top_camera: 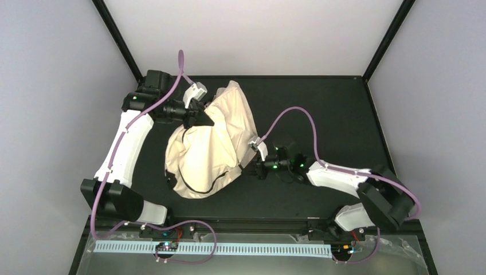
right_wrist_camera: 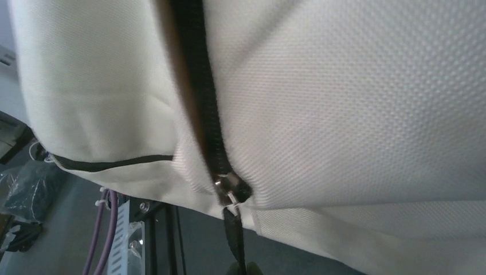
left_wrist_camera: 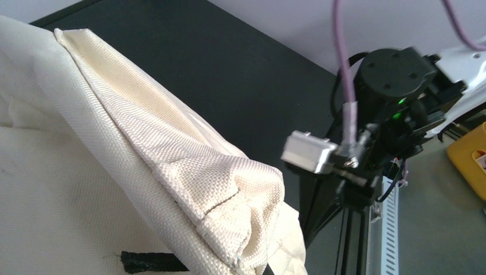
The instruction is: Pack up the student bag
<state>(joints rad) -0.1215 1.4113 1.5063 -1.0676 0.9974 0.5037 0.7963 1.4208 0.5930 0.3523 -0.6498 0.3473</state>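
Held up over the desk (top_camera: 321, 109), the bag (top_camera: 206, 146) seems nearly done: only zipping looks left. The left tool (top_camera: 198, 117) pinches its far edge; the right tool (top_camera: 256, 165) is closed, apparently on the zip pull (right_wrist_camera: 234, 229). Only the right wrist view shows that pull; overhead hides it.

Wrist cams show me no fingers: student bag (top_camera: 209, 146) cloth fills most of the right view and about half of the left. From top, left gripper (top_camera: 199, 117) tips sink into a fold, right gripper (top_camera: 254, 166) too dark to resolve. The zipper pull strap (right_wrist_camera: 234, 235) exits bottom edge. A yellow item (left_wrist_camera: 470, 163) clipped at right edge, unidentifiable.
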